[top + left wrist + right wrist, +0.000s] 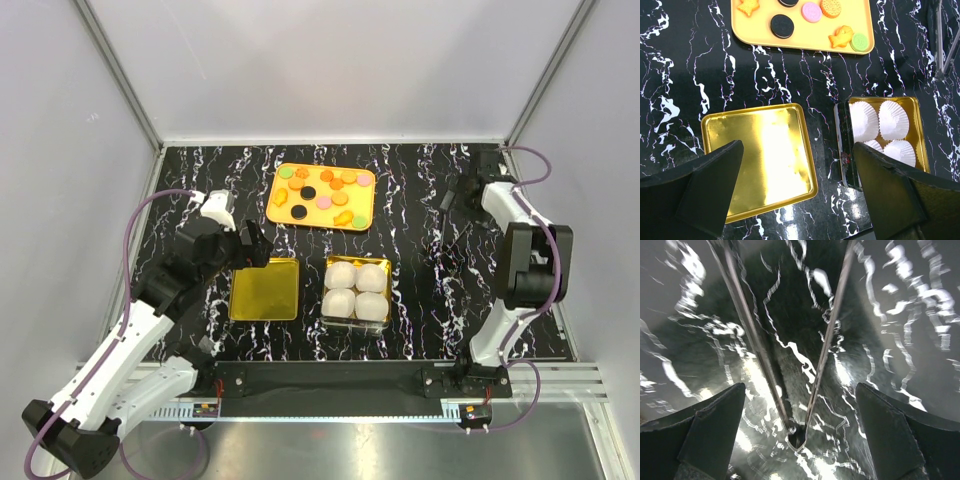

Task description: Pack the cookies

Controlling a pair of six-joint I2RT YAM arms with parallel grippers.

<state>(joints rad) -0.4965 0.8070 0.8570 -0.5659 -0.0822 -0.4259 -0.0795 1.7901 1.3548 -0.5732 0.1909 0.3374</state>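
– On the far middle of the bench point(200, 170), why do the cookies point(322, 192) sit loose on that yellow tray point(805, 37)?
– It looks like the supply. None has been packed yet. The gold box point(920, 135) nearer the arms holds only four white paper cups point(892, 120), probably one per cookie.
– And the gold lid point(760, 155) beside the box?
– It lies flat and apart from the box, I'd guess so the cups are open from above until filling is done.
– What is the left hand point(248, 243) doing?
– It hovers above the lid with its fingers spread wide, holding nothing.
– The right hand point(800, 390)?
– It is spread just as wide and empty, poised over metal tongs point(834, 320) lying at the far right. My guess is that the tongs are meant to lift the small cookies, so grasping them comes first.
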